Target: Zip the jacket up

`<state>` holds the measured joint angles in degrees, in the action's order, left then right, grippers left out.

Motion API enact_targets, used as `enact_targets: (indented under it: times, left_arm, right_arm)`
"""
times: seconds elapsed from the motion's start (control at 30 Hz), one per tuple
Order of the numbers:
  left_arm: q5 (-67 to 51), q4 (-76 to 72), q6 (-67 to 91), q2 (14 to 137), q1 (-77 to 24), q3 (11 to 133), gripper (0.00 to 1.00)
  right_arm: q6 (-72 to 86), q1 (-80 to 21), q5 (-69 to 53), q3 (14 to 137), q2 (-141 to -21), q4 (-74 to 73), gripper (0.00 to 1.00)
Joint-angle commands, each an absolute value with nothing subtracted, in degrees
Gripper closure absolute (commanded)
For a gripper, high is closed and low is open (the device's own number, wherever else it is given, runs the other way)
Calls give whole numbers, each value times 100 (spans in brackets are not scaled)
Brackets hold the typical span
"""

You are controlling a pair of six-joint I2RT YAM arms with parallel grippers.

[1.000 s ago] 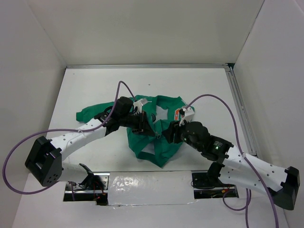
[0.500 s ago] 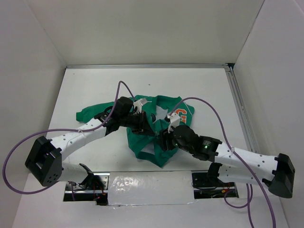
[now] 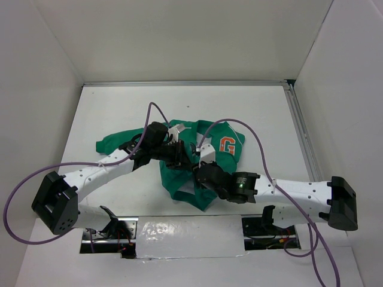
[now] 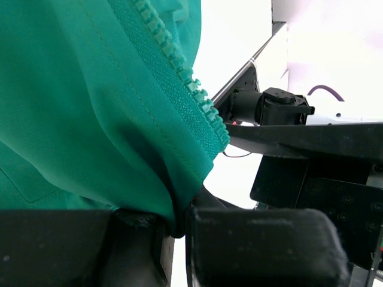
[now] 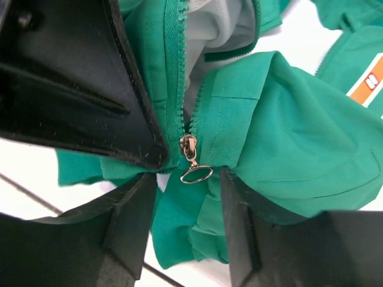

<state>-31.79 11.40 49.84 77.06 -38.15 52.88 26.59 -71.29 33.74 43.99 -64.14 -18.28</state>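
The jacket (image 3: pixel 179 182) lies crumpled near the middle of the white counter (image 3: pixel 119 107), in front of both arm bases. One sleeve (image 3: pixel 111 142) stretches out to the left, and the orange G patch (image 3: pixel 227 144) faces up on the jacket's right half. Both arms reach in over the garment and meet above its front opening. The left gripper (image 3: pixel 181 156) is closed narrowly on the garment: its wrist view shows a fold of green fabric pinched between the two black fingers (image 4: pixel 263 245). A row of green zipper teeth (image 4: pixel 179 69) runs up and away from the pinch along the fabric edge. The right gripper (image 5: pixel 190 182) stands partly open and holds nothing, its fingers set either side of the zipper's lower end. Between them sits the metal slider (image 5: pixel 187 146), at the bottom where the two rows of teeth join. Its ring pull (image 5: pixel 196 174) hangs just below, in the gap between the fingertips. Whether either fingertip touches the ring cannot be told. Above the slider the two front edges part and show white lining (image 5: pixel 218 30). A black body (image 5: pixel 78 89) fills the upper left of the right wrist view, pressed against the fabric just beside the slider. An orange patch (image 5: pixel 368 84) with white marks shows at the right edge of that view. A purple cable (image 3: pixel 224 122) arches over the jacket.
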Motion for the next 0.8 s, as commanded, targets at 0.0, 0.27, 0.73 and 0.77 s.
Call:
enact_targets:
  times: [0.0,0.27,0.73,0.77]
  left_arm:
    - [-3225,1028,5010,7655,-3858,5476,100]
    - [-3226,1028,4966,7682,-3858,5484,100]
    - [-3129,1160,4685,7804,-3920,5590,100]
    - [-3112,1204,4650,7848,-3937,5633,100]
  right_arm:
    - [2909,-7225,4157,4807,-6644,-2082,48]
    - [2927,-7242,4324,4860,-6732,-2232,58]
    - [2541,-7312,4316,4957,-6820,-2329,77]
    - [2497,-7312,4289,4966,-6812,-2277,77]
